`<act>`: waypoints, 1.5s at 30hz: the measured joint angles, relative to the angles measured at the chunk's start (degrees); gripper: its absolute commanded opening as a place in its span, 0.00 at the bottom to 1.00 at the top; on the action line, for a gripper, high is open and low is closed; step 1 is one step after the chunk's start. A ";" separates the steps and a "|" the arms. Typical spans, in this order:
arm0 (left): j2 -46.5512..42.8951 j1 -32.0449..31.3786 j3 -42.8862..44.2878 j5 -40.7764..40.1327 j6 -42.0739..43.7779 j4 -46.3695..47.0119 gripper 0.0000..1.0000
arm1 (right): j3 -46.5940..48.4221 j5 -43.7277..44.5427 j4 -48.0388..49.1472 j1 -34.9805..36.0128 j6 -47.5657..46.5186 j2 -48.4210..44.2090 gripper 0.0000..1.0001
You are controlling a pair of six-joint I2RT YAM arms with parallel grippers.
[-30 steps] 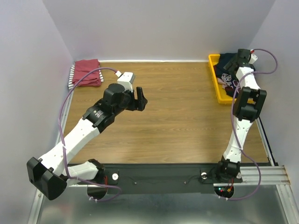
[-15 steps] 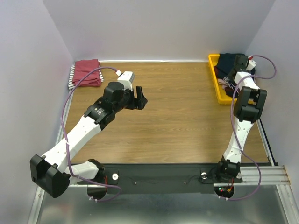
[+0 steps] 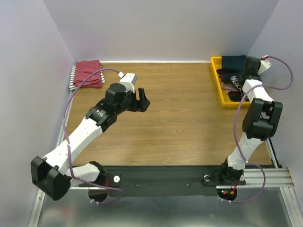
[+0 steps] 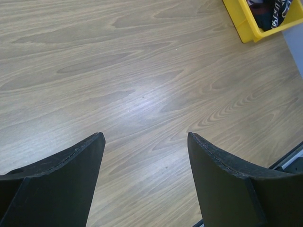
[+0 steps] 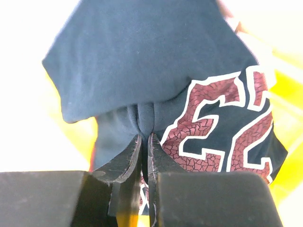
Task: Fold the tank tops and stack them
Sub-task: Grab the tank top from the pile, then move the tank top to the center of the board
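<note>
arms [image 3: 80, 135]: white links, black joints; cables [image 3: 108, 70]: purple, looping; fingers [image 4: 57, 184]: black, tapered; wrist cameras [image 3: 129, 79]: white boxes

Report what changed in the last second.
The right gripper closed on the navy jersey in the yellow tray; its elbow swung outward, rightward. The left gripper stayed open over the table, the folded stack in its far-left corner.

Bright even light, right wrist view overexposed
</note>
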 measured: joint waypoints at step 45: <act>-4.28 0.00 -7.15 -3.06 -12.26 7.15 0.83 | 3.50 -22.53 -1.05 41.05 -5.14 -20.59 0.88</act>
